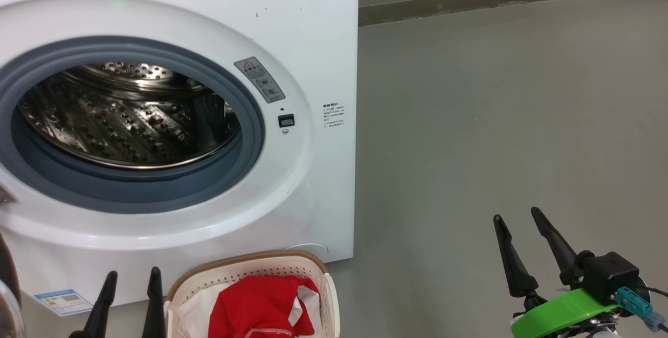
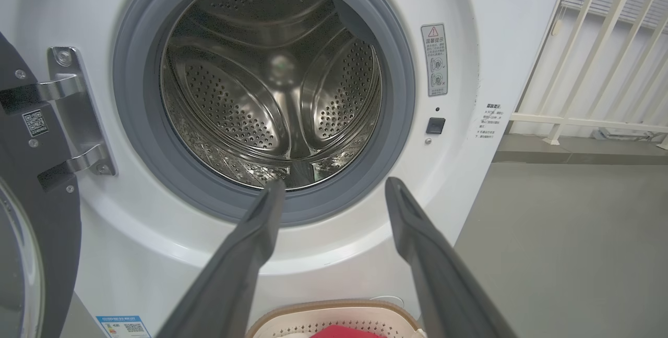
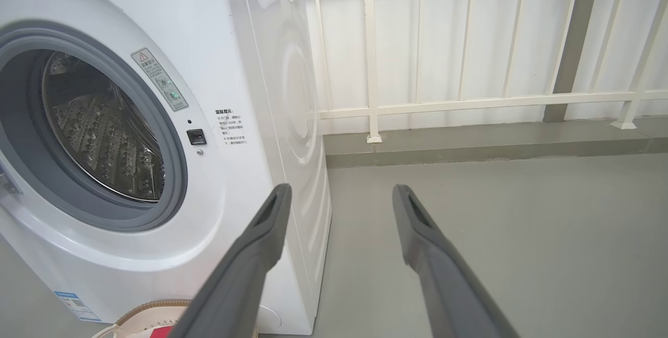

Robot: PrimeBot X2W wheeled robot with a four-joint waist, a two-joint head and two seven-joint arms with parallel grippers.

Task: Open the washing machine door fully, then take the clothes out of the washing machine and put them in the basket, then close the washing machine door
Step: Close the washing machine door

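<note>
1. The washing machine door (image 2: 36,181) stands swung open on its hinge, at the left of the washing machine (image 1: 313,67).
2. The drum (image 2: 271,87) shows bare steel, with no fabric visible inside.
3. The clothes (image 1: 261,306) lie in the basket (image 1: 245,264), which is set on the floor just below the opening to keep transfers short.
4. The left fingers (image 1: 102,301) and right fingers (image 1: 511,260) are spread and hold nothing.
5. Judgement: closing the door is the only step that remains.

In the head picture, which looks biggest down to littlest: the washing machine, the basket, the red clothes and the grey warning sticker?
1. washing machine, by far the biggest
2. basket, partly cut off at the bottom edge
3. red clothes, lying inside the basket
4. warning sticker, the smallest
</note>
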